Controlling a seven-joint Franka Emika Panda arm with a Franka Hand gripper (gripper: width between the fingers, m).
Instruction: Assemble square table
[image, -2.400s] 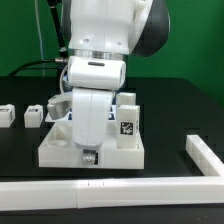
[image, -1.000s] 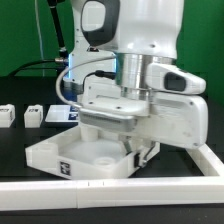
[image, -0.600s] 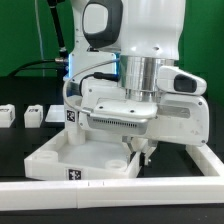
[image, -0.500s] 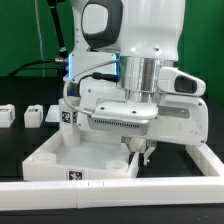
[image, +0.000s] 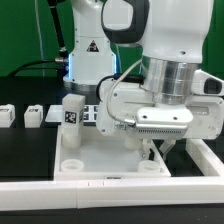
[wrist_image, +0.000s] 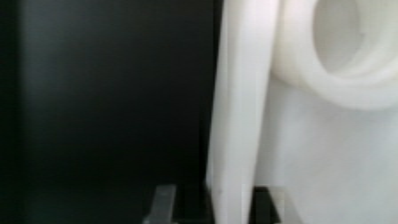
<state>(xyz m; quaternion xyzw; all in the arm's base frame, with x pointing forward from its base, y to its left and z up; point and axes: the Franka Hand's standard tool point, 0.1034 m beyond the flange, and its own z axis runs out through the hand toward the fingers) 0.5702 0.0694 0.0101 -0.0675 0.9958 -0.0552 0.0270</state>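
Table top (image: 100, 168): sits at six o'clock, exterior view, just beside fence bar (image: 60, 190). My pincer (image: 153, 150) clamps its three-o'clock rim. Risk: thin rim may slip, top twists, upright leg (image: 72, 110) at ten o'clock topples.

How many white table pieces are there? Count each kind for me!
Tabletop: 1
Upright leg on the tabletop: 1
Loose legs lying beside it: 2
Total: 4
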